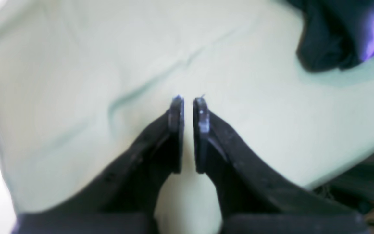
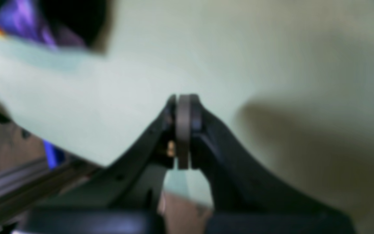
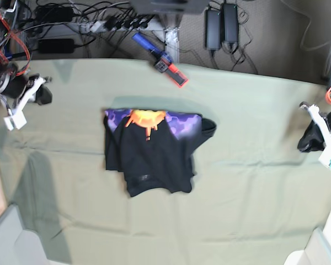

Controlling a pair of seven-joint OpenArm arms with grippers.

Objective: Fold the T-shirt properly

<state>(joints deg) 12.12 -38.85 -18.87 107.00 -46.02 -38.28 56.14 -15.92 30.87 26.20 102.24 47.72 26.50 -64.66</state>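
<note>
The T-shirt [image 3: 151, 160] lies folded into a compact black block in the middle of the table, with a band of purple, orange and yellow print along its far edge. A corner of the T-shirt [image 1: 330, 39] shows at the top right of the left wrist view, and another corner [image 2: 60, 22] at the top left of the right wrist view. My left gripper [image 1: 188, 99] [image 3: 310, 139] hangs at the table's right side, well away from the shirt, all but shut with a thin slit between its pads and nothing held. My right gripper [image 2: 183, 97] [image 3: 42, 95] sits at the far left, shut and empty.
A pale green table cloth [image 3: 254, 182] covers the table. A red and blue tool [image 3: 166, 65] lies at the far edge behind the shirt. Cables and power bricks [image 3: 218, 25] lie on the floor beyond it. Grey corners [image 3: 11, 237] show at the near left and right.
</note>
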